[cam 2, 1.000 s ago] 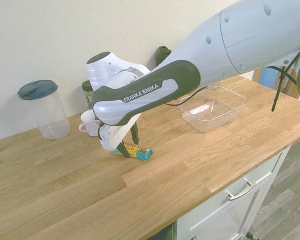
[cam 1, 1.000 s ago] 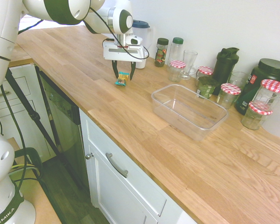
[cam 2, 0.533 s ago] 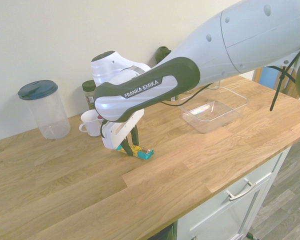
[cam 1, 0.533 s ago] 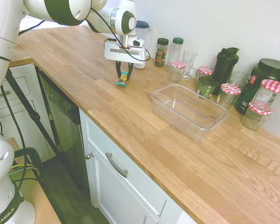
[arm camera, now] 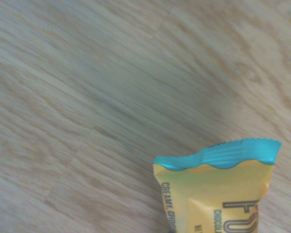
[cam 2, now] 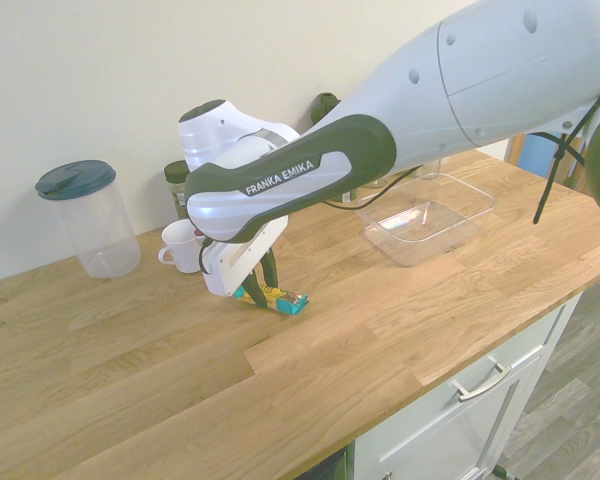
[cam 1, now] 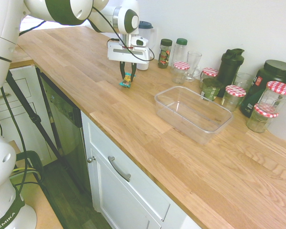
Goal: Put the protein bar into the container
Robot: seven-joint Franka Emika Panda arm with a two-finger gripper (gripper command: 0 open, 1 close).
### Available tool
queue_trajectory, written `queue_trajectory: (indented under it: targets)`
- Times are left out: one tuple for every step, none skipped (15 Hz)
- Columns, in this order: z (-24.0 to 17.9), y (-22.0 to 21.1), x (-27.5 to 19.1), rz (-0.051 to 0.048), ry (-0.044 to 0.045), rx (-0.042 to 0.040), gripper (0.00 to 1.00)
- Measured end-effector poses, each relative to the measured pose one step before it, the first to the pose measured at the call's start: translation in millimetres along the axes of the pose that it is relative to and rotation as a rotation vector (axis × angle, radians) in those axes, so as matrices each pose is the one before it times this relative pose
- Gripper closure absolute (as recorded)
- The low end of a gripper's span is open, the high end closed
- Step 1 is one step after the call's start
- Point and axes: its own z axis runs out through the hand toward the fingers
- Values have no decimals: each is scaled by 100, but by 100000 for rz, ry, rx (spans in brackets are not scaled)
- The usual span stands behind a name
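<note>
Pincer: the gripper point(cam 1: 127, 79) is closed on the protein bar, one dark finger to each side of the wrapper, pointing down at the counter point(cam 1: 133, 126).
Protein bar: the little snack has crimped teal ends and a yellow middle; it is pinched in the gripper, outside the container point(cam 1: 181, 123). From where I stand, it looks very low over the wood, though I can't swear whether it touches.
Wrapper up close: the wrist view shows one teal end point(arm camera: 240, 153) and yellow packaging with dark lettering, a bit soft in focus.
Container: the clear, shallow, lidless tub sits on the counter, well apart from the bar, its rounded rim facing up.
Canister: a tall clear one with a dark blue lid point(cam 2: 76, 179) stands towards the wall, and a white mug point(cam 2: 183, 247) is just beside it.
Back row: a dark-lidded jar point(cam 1: 165, 54), a green-lidded jar point(cam 1: 179, 53) and a clear glass mug point(cam 1: 194, 64) stand along the wall.
Checked lids: several glass jars wear red-and-white tops, one of them point(cam 1: 233, 98) near the container.
Dark things: a shaker bottle point(cam 1: 229, 70) and a big black tub point(cam 1: 271, 83) rise among the jars.
Below: a white cabinet front point(cam 1: 136, 195) carries a curved metal handle point(cam 1: 118, 169).
</note>
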Motion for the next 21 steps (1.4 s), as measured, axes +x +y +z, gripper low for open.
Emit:
queue_trajectory:
  targets:
    - [-2003,615,-488,837,1777,1018,100]
    - [-2259,973,-586,1298,1884,1003,100]
    - [-1933,1184,-440,1607,1552,739,100]
    - [-1776,1616,-97,2177,1475,676,100]
    - [-1636,1975,252,2682,1269,687,100]
    - [-1517,2378,567,3375,1126,608,100]
    - [-1310,2527,800,3488,932,739,100]
    - [-1144,2354,853,3128,613,974,100]
    - [-807,2346,983,2770,281,785,100]
    - [-325,2108,1017,2510,113,95,100]
    - [208,1792,975,2287,-506,-266,100]
    - [448,1675,1041,1958,-697,180,100]
    - [799,1603,954,1948,-927,205,100]
    - [777,1590,916,1581,-709,420,100]
    - [626,1699,933,1525,-644,619,100]
    - [439,1847,962,1433,-677,765,100]
    - [246,1738,945,1317,-406,750,100]
    - [209,1508,800,1210,-416,599,100]
    - [153,1272,701,1068,-433,461,100]
    - [196,827,474,968,-32,124,100]
    - [363,554,340,538,125,12,100]
